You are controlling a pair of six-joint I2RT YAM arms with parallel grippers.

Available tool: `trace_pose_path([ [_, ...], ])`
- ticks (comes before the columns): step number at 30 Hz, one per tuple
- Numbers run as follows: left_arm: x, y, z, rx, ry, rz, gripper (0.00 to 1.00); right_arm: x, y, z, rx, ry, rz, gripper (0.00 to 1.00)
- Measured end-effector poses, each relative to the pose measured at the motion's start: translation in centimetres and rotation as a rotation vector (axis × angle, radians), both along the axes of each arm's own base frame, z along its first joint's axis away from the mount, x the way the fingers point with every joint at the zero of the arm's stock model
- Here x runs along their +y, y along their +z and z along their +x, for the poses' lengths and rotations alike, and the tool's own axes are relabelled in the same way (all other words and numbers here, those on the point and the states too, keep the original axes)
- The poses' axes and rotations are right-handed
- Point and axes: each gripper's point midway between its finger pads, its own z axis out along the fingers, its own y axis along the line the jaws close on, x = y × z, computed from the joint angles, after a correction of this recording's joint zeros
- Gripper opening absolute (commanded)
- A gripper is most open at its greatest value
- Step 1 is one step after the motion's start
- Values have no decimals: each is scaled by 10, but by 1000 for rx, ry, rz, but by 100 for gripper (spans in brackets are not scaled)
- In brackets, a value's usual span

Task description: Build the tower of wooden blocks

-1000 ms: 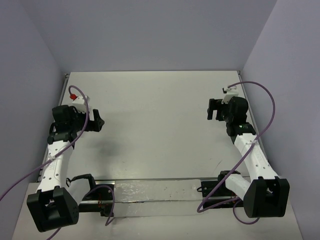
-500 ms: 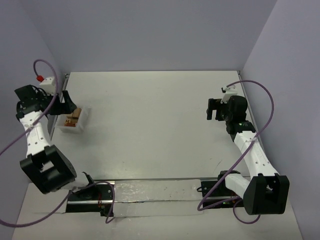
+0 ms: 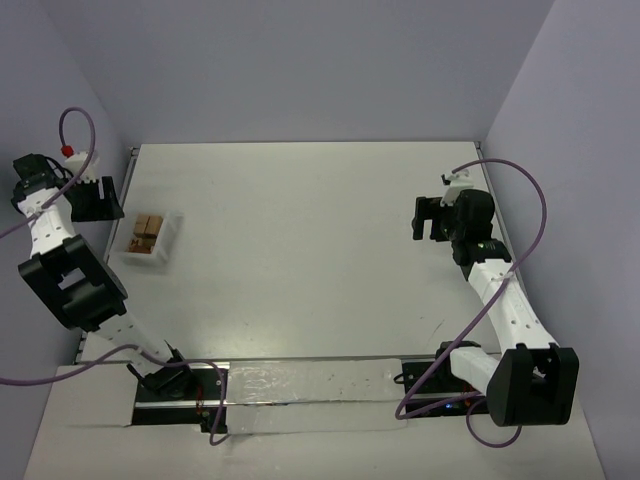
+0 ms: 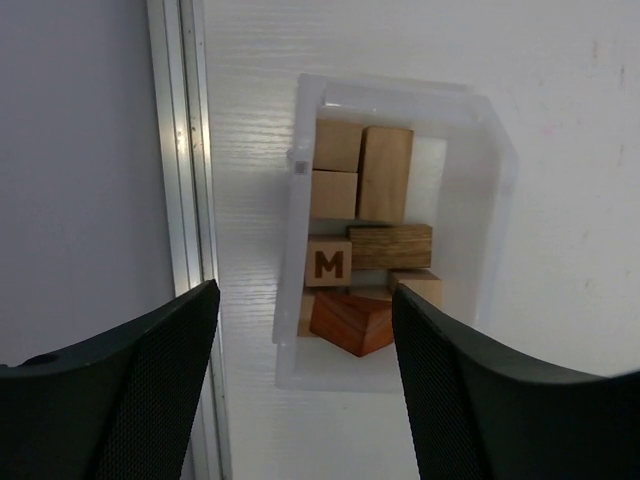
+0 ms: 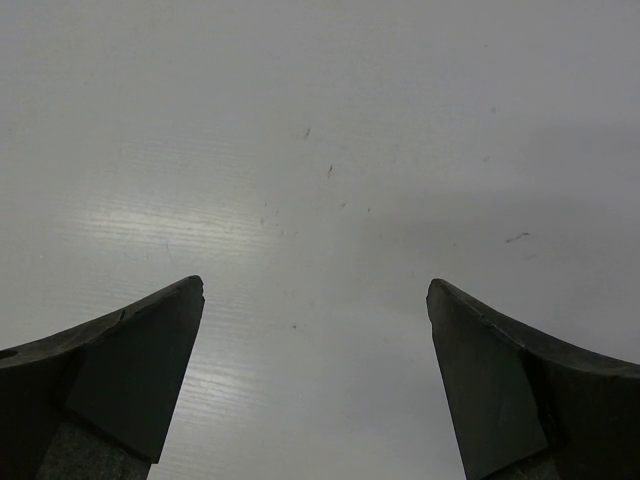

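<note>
Lying loose in a clear plastic tray (image 3: pixel 168 243), the wood blocks (image 4: pixel 360 190) rest near the left edge of the bench (image 3: pixel 300 250), just beside the metal rail (image 4: pixel 185 150) that runs along that edge. Among them are several light tan pieces, a tan cube marked M (image 4: pixel 328 262), a dark brown cuboid (image 4: pixel 390 246) and a reddish-brown block (image 4: pixel 350 320) at the near end of the tray. The left gripper (image 3: pixel 97 203) is by the rail, to the left of the tray in the top view. Its jaws stand apart with nothing between them, and its wrist view looks down on the tray. The right gripper (image 3: pixel 430 218) is well apart from the blocks, over the right side of the bench, jaws spread wide over bare surface and holding nothing.
</note>
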Motion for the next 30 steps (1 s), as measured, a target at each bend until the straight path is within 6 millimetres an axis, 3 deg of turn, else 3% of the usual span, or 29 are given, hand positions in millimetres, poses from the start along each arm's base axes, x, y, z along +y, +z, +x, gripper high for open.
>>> trace_pose_path([
  [8,22,-33,12,108,-18,49,68,2,0,3,18,12,8,100],
  [15,13,-57,11,204,-82,61,65,3,-5,1,42,15,12,100],
  [21,3,-61,9,234,-122,55,57,3,-6,3,52,15,12,100],
  [30,5,-79,9,290,-126,79,48,3,-8,3,58,15,12,100],
])
